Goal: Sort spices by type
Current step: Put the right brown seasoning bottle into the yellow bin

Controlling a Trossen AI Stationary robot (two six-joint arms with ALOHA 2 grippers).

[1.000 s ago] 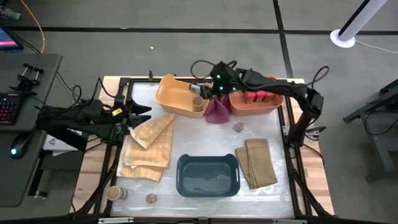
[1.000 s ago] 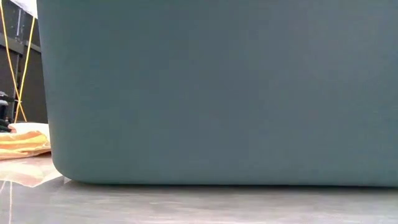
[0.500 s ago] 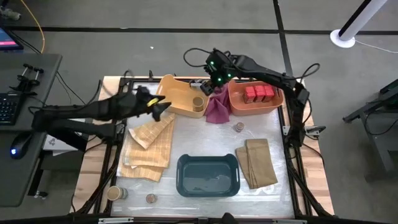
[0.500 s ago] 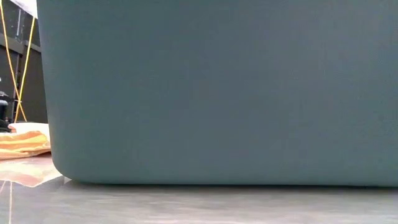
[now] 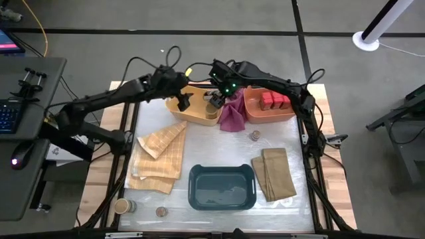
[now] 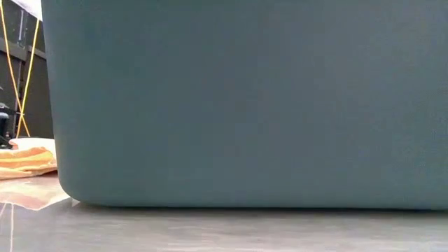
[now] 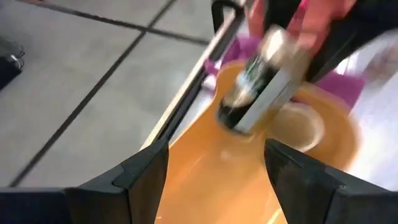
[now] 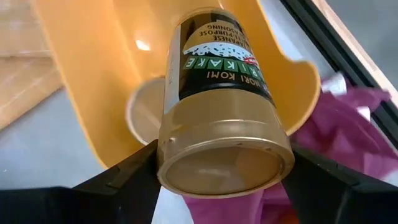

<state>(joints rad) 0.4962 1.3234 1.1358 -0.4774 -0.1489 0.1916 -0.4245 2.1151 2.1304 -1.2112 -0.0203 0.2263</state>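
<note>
Two grippers meet over the yellow tray (image 5: 174,93) at the table's far edge during spice sorting.

The low view is blocked almost entirely by the teal bin (image 6: 245,105), showing only a sliver of tan cloth (image 6: 24,159). The right wrist view shows that the right gripper (image 5: 216,99) clamps a labelled jar (image 8: 217,106), bottom toward the camera, above the tray and a tan cylinder (image 5: 211,107) inside it. The left gripper (image 5: 184,101) hovers over the tray's near rim, jaws parted and empty; its blurred wrist view shows the same jar. Red tins (image 5: 273,100) sit in the orange tray (image 5: 265,116). Magenta cloth (image 5: 232,115) fills the gap between the trays. Another cylinder (image 5: 122,206) stands at the table's near left corner.
</note>
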